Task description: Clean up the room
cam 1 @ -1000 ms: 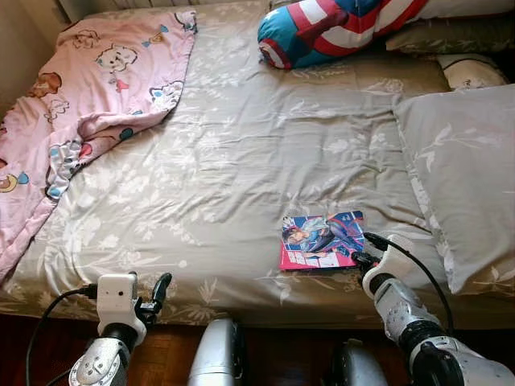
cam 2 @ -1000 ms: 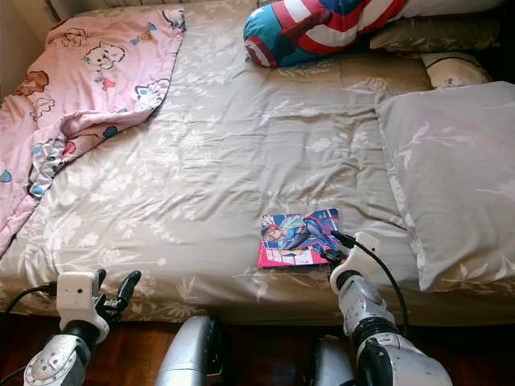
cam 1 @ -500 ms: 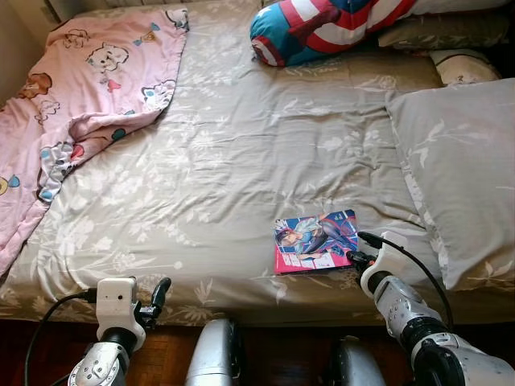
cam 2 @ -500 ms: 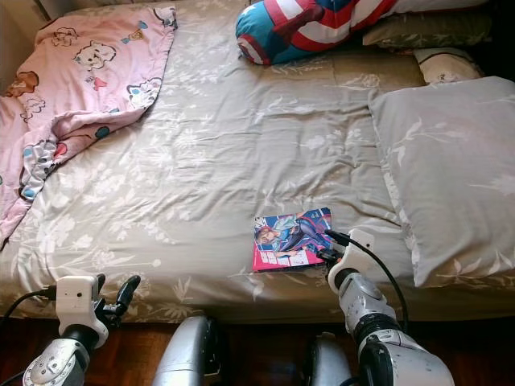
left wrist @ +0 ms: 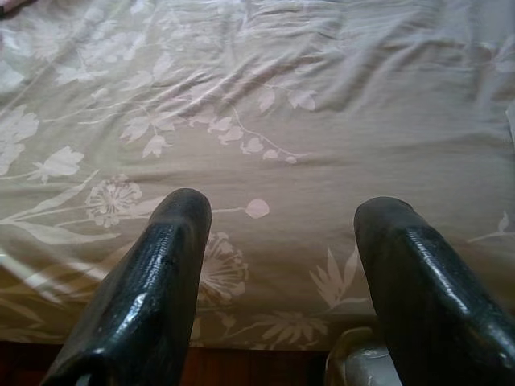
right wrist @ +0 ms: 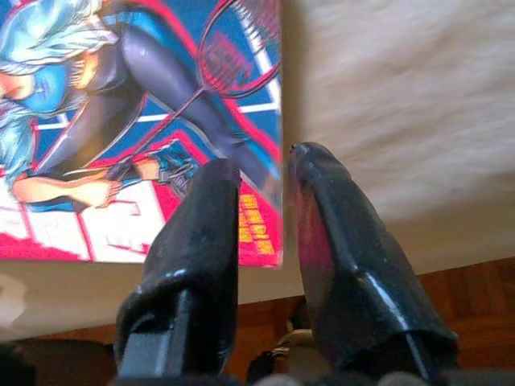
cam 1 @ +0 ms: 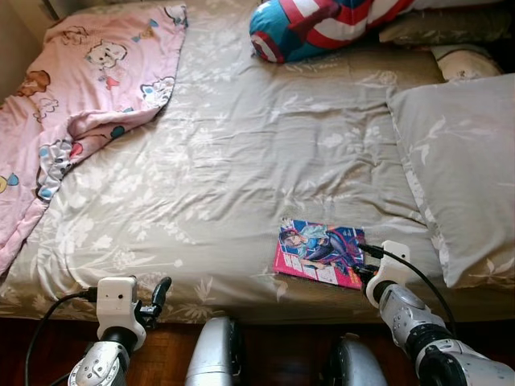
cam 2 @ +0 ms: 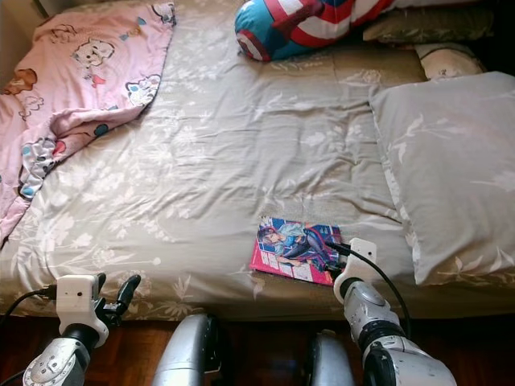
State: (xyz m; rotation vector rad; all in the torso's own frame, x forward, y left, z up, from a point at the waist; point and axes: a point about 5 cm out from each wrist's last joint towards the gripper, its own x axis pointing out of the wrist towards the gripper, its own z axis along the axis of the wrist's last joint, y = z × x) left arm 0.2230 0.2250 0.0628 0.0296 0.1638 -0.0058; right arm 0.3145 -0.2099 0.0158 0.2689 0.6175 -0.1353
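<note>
A colourful comic book [cam 1: 318,251] lies on the grey floral bedsheet [cam 1: 241,153] close to the bed's front edge, turned slightly askew. My right gripper [cam 1: 368,262] is at the book's near right corner, just above the sheet, its fingers nearly closed with nothing between them. My left gripper [cam 1: 158,293] hangs at the front left of the bed, well above the mattress edge. Its fingers [left wrist: 173,241] stand open, with only the sheet [left wrist: 265,96] beyond them.
A pink cartoon blanket [cam 1: 80,88] is bunched on the bed's left side. A shield-patterned pillow [cam 1: 322,28] lies at the head of the bed, and a grey pillow [cam 1: 459,169] on the right. Dark wooden floor [cam 1: 273,354] runs below the bed edge.
The comic book has slid toward the bed's front edge and turned, its right end now lower, as the right gripper drew back. The left gripper has stayed put.
</note>
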